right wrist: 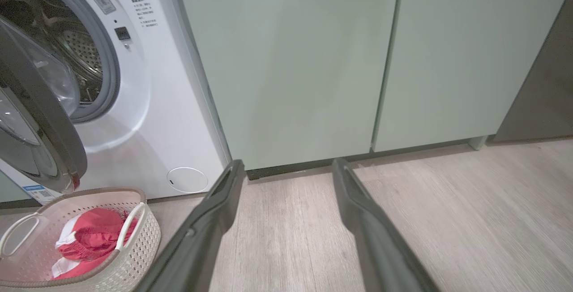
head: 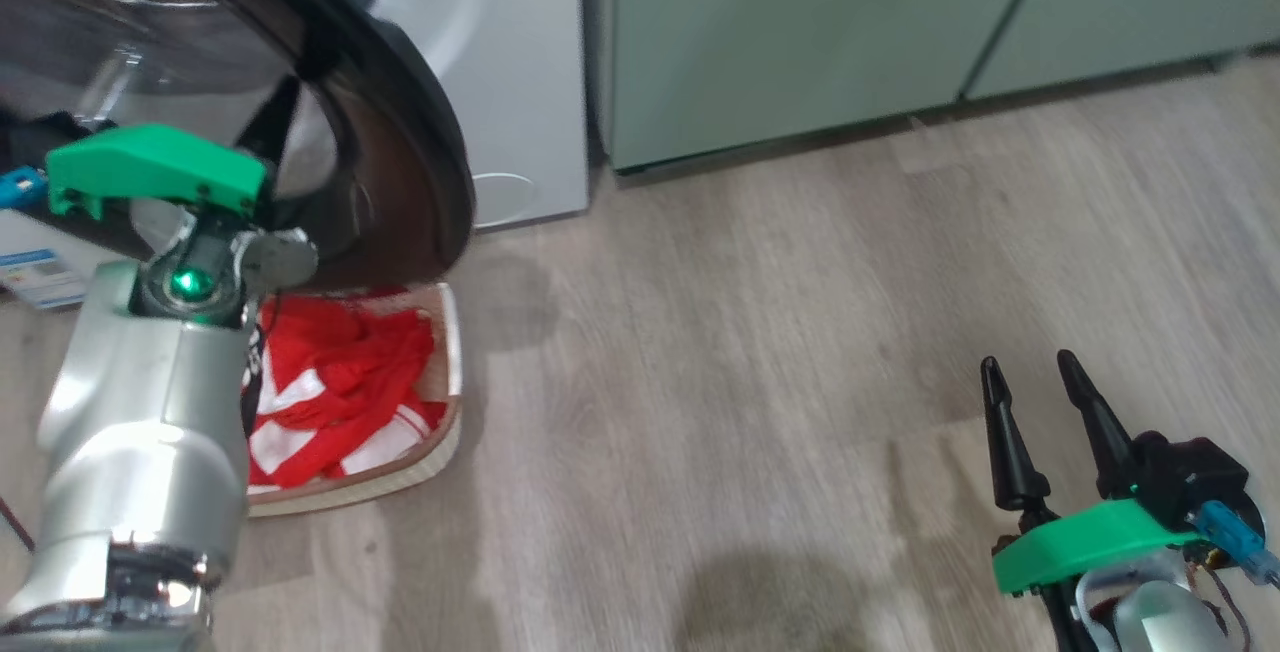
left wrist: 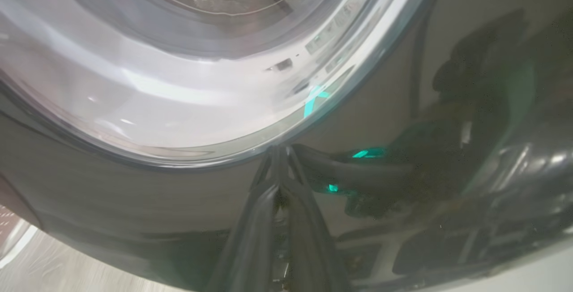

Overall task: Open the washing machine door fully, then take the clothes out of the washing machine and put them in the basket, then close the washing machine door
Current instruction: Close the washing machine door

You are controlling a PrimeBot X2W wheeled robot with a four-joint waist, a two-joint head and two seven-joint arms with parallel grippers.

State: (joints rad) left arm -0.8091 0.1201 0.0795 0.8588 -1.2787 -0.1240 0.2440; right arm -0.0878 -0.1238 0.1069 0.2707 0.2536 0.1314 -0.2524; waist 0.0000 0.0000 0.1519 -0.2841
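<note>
The washing machine door (head: 420, 132), black-rimmed with a glass bowl, stands partly open in front of the white washing machine (head: 520, 82). My left gripper (left wrist: 277, 180) is shut with nothing in it, its tips pressed against the door's glossy rim (left wrist: 134, 202). In the head view the silver left forearm reaches up to the door. Below the door, the basket (head: 455, 372) holds red and white clothes (head: 340, 382). My right gripper (head: 1030, 372) hangs open and empty over the floor at the lower right. Its wrist view shows the door (right wrist: 40, 117), the basket (right wrist: 89, 191) and the clothes (right wrist: 94, 238).
Pale green cabinets (head: 800, 32) stand right of the washing machine (right wrist: 156, 104). Wood floor (head: 750, 382) stretches between the basket and my right gripper (right wrist: 287, 166). A round service flap (right wrist: 187, 179) sits low on the washer front. A dark panel (right wrist: 546, 81) is at the far right.
</note>
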